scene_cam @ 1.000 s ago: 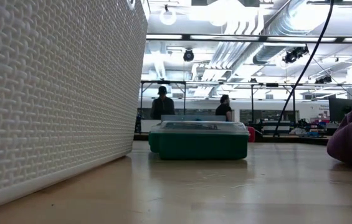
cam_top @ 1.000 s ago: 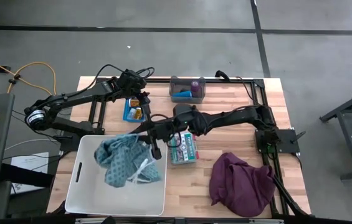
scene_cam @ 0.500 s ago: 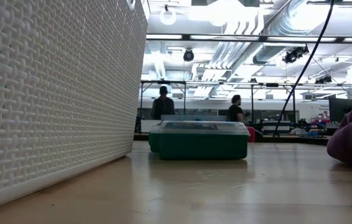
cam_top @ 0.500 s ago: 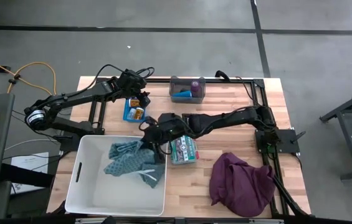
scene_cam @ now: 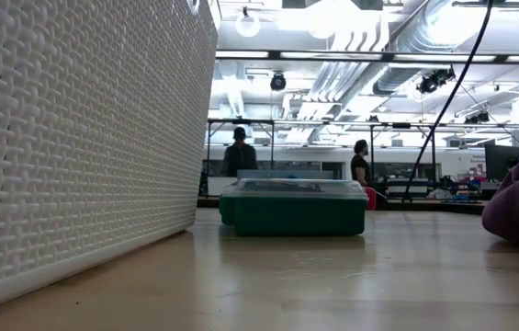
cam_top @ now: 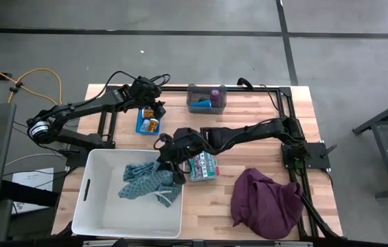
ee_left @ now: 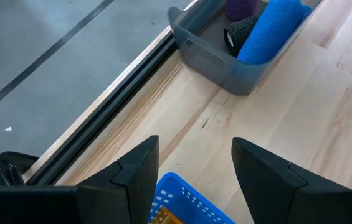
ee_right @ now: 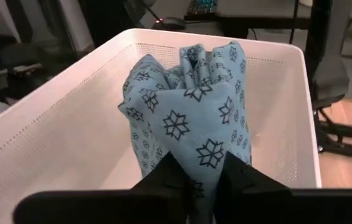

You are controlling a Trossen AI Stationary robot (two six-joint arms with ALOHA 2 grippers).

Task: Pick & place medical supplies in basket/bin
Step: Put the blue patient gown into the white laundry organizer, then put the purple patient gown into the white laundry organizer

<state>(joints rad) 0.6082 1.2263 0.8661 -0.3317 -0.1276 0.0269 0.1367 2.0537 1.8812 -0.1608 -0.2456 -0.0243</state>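
The teal patterned cloth [cam_top: 150,185] is seen inside the white bin [cam_top: 97,213] at lower left, pinched by the right hand [cam_top: 168,162] at the bin's rim. The left hand [cam_top: 154,110] is held spread above the blue basket [cam_top: 147,123].

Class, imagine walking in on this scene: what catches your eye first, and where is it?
First, the teal patterned cloth in the white bin at the table's near left, pinched by the right hand. Next, the maroon cloth heaped at the near right. The left hand hovers over a blue basket.
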